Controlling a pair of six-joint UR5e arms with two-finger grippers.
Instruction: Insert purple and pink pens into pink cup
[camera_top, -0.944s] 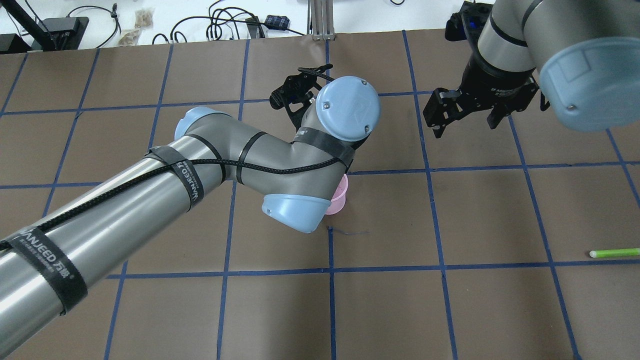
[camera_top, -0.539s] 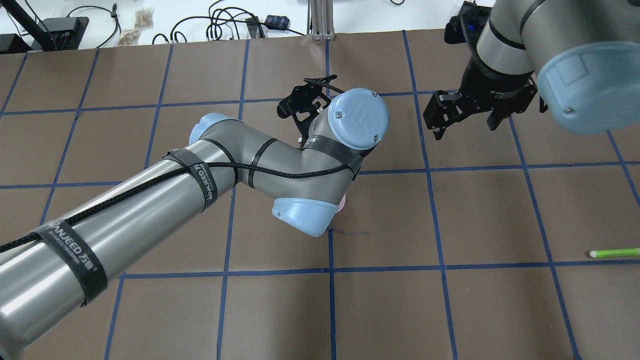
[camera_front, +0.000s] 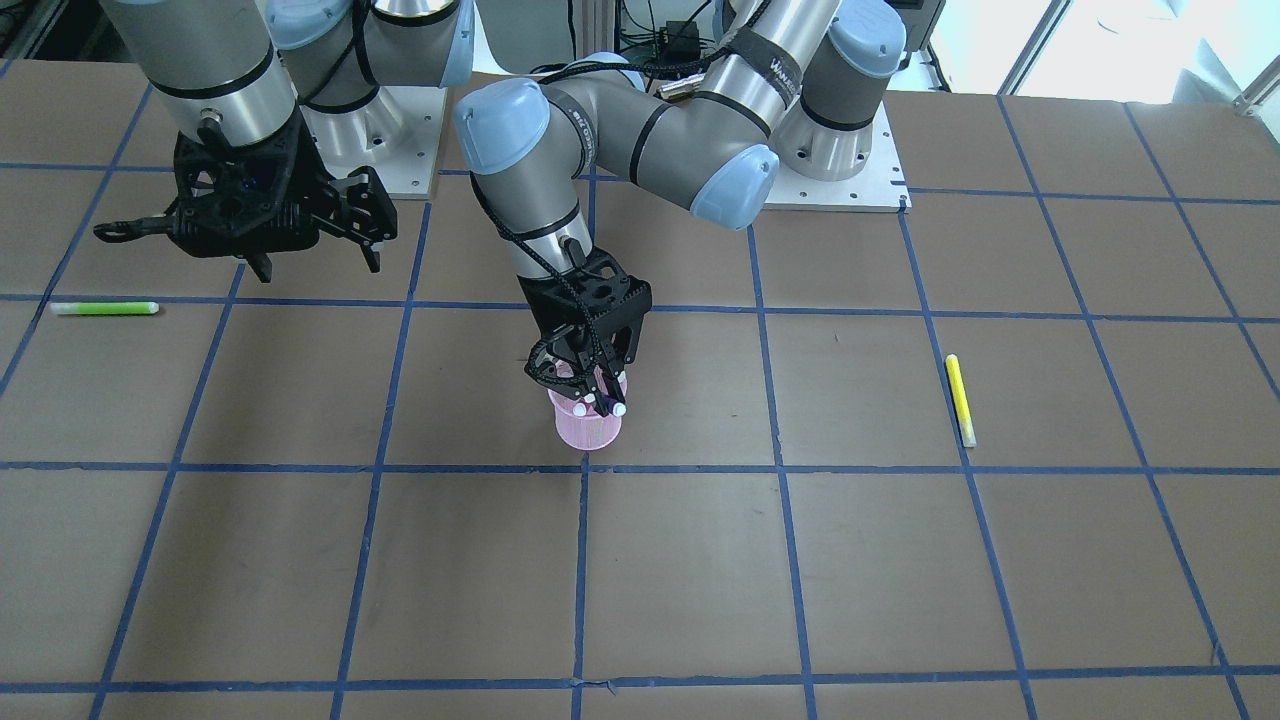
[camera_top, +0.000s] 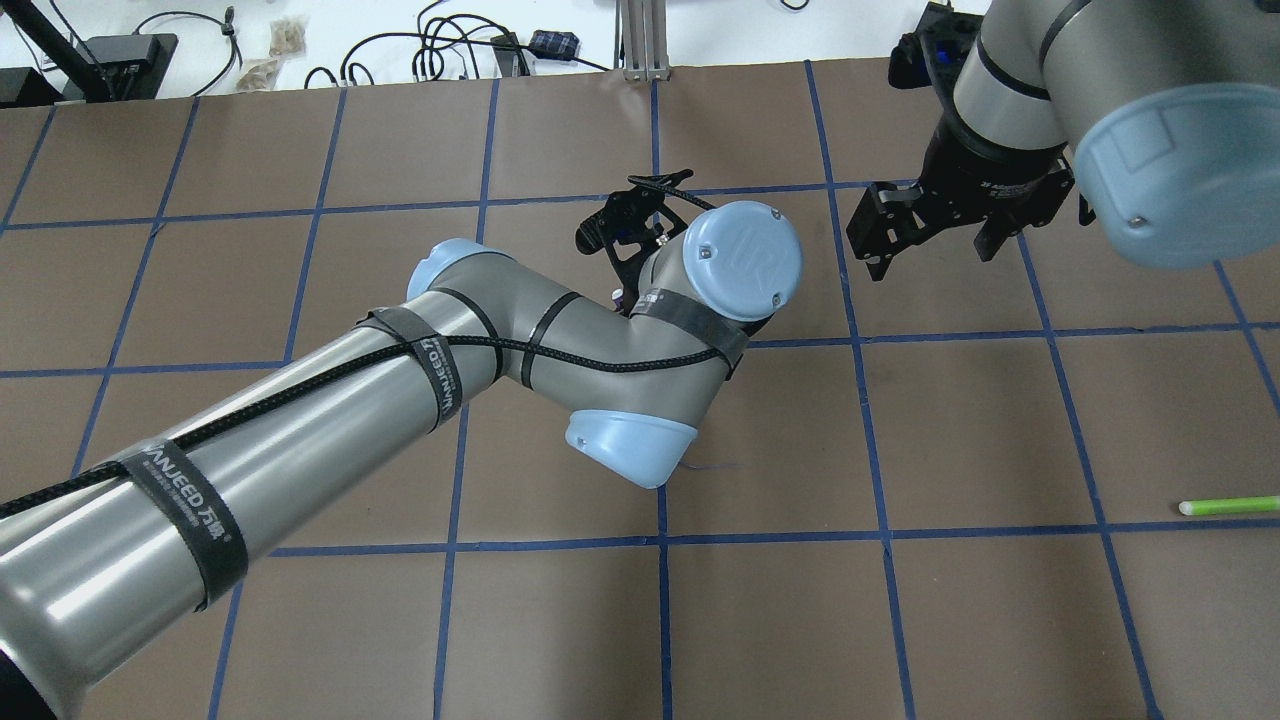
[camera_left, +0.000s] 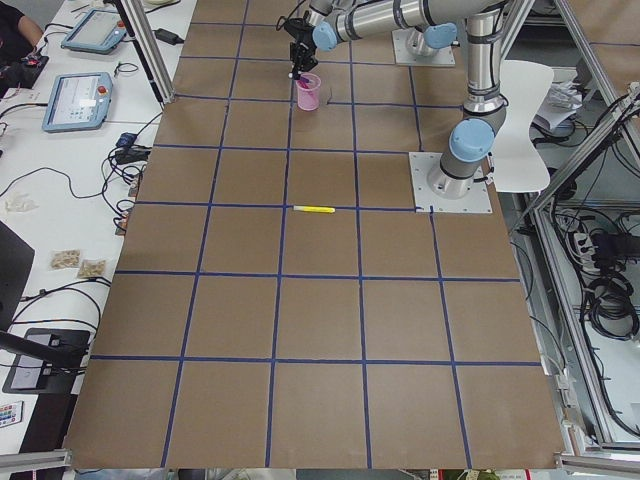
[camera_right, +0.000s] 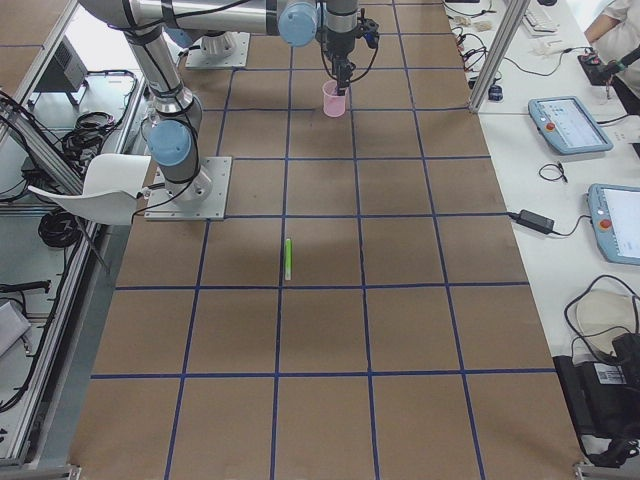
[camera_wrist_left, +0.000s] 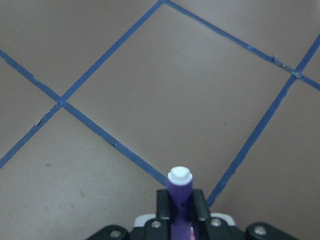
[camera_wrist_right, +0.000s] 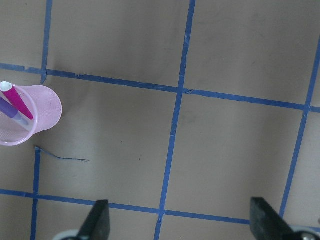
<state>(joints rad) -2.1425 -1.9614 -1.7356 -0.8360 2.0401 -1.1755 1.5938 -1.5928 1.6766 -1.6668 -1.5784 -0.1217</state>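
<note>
Two pens are occupying the pink cup (camera_front: 588, 430) on the bench (camera_front: 900, 580), clear of every edge: pink pen (camera_wrist_right: 21, 103) resting loose, purple pen (camera_wrist_left: 180, 200) slanting up into the left pincer (camera_front: 580, 385) clenching it directly above, while the farther right pincer (camera_top: 930, 242) is hanging released.

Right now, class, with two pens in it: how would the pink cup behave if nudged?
The pink cup looks small and thin-walled, so probably light and easy to slide. The pink pen and purple pen lean out above its rim, so it may tip. The left claw grips the purple pen; a sideways pull could lever it over.
</note>
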